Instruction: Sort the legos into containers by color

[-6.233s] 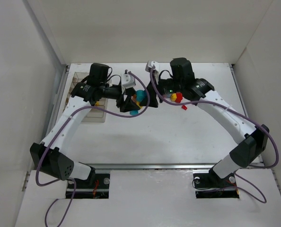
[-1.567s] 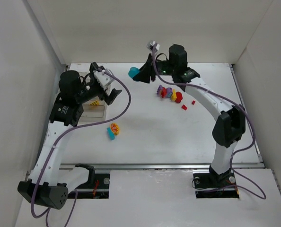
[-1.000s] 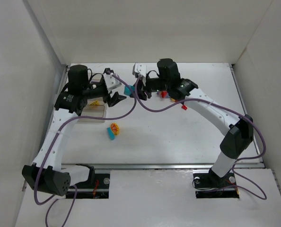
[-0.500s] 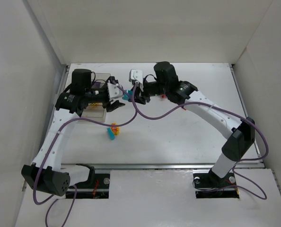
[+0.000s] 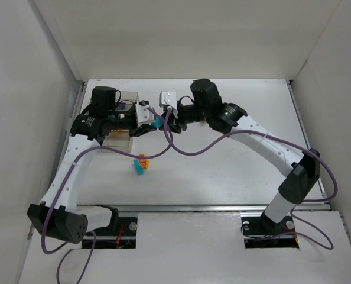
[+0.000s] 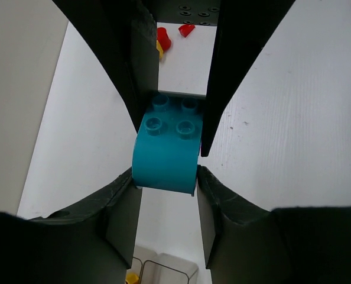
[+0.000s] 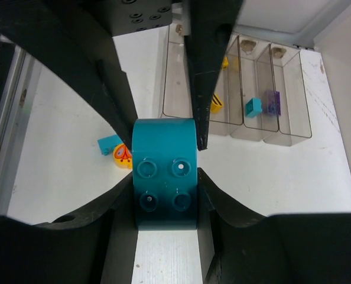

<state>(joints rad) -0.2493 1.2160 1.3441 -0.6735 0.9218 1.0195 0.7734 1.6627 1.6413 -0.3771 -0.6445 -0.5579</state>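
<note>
While both arms reach over the white surface [image 5: 223, 171], the two hands meet at one teal plastic lego brick [image 6: 166, 157]. It has four round studs on one half and a smooth curved back on the other half.

The right hand [image 5: 165, 122] holds this brick at the studded half. In the right wrist view its two dark fingers [image 7: 113, 236] lie tight against both sides of the brick. The left hand [image 5: 149, 122] comes from the opposite side, and its fingers [image 6: 121, 216] stand narrow around the curved end. In both wrist views their tips touch the sides of the brick, so this hand grips the same brick too.

The brick is between the two hands, near the clear smoky plastic tray [image 7: 289, 121] with its narrow side-by-side compartments. How high it is over the surface I cannot tell.

In the tray a yellow piece [image 7: 217, 105] lies in one compartment. A small cyan brick [image 7: 253, 106] lies in the next one, and a purple brick [image 7: 272, 100] in the one after it.

On the surface, closer to the arm bases, a cyan block [image 5: 139, 170] touches a yellow-orange round piece [image 5: 143, 159], apart from the tray. In the left wrist view two small red pieces [image 6: 186, 29] and a yellow bit [image 6: 159, 50] lie on the surface beyond the right hand.
</note>
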